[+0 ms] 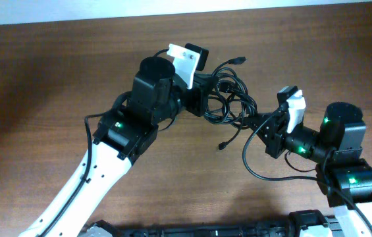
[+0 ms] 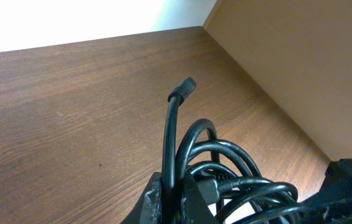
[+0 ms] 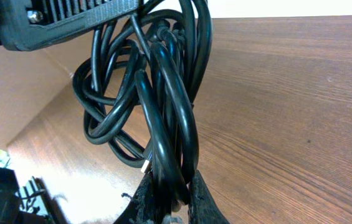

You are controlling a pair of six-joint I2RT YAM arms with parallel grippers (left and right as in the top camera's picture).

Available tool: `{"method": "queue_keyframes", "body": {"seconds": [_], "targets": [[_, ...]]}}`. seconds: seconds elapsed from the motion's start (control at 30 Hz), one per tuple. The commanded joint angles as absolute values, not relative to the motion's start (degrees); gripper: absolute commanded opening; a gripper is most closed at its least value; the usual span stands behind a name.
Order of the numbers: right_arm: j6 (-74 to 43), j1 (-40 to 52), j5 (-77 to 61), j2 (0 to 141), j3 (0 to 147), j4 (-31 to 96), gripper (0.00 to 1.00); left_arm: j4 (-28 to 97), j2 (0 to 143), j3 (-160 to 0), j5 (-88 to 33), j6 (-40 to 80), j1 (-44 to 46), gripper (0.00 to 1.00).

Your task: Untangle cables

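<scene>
The cables (image 1: pixel 228 99) are a tangle of thin black loops hanging between my two grippers above the middle of the table. My left gripper (image 1: pixel 202 99) is shut on one strand at the bundle's left side; in the left wrist view that strand rises between the fingers (image 2: pixel 157 202) and ends in a small plug (image 2: pixel 185 87), with loops of cables (image 2: pixel 225 168) coiled to its right. My right gripper (image 1: pixel 263 125) is shut on the bundle's right side. In the right wrist view several strands of the cables (image 3: pixel 163 106) are pinched between its fingers (image 3: pixel 204 202).
A loose cable end with a plug (image 1: pixel 238 60) sticks out at the back of the bundle. Another plug (image 1: pixel 221 145) dangles toward the front. A thicker arm wire (image 1: pixel 265 171) curves under the right arm. The wooden table (image 1: pixel 41 79) extends left.
</scene>
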State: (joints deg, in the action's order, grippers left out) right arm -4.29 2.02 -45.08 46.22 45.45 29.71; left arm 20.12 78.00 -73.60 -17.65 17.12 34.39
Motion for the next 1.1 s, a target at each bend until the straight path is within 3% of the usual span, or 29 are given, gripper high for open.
{"method": "queue_keyframes", "body": {"seconds": [0.0, 0.23, 0.63, 0.9, 1.07], "targets": [[-3.8, 2.2, -48.6, 45.7, 46.0, 30.1, 0.04, 19.7, 76.2, -74.1, -13.8, 19.5, 34.4, 0.00], [-3.2, 2.2, -56.2, 45.7, 46.0, 30.6, 0.04, 24.3, 76.3, -74.1, 5.5, 36.1, 34.4, 0.00], [-3.2, 2.2, -65.6, 45.7, 46.0, 27.7, 0.04, 32.2, 76.2, -74.1, 15.1, 44.4, 34.4, 0.00], [-3.4, 2.2, -65.1, 45.7, 46.0, 28.4, 0.04, 34.9, 76.2, -74.1, 18.3, 62.5, 34.0, 0.00], [-6.9, 2.2, -56.7, 45.7, 46.0, 31.6, 0.04, 35.6, 76.2, -74.1, 18.0, 69.5, 33.8, 0.00]]}}
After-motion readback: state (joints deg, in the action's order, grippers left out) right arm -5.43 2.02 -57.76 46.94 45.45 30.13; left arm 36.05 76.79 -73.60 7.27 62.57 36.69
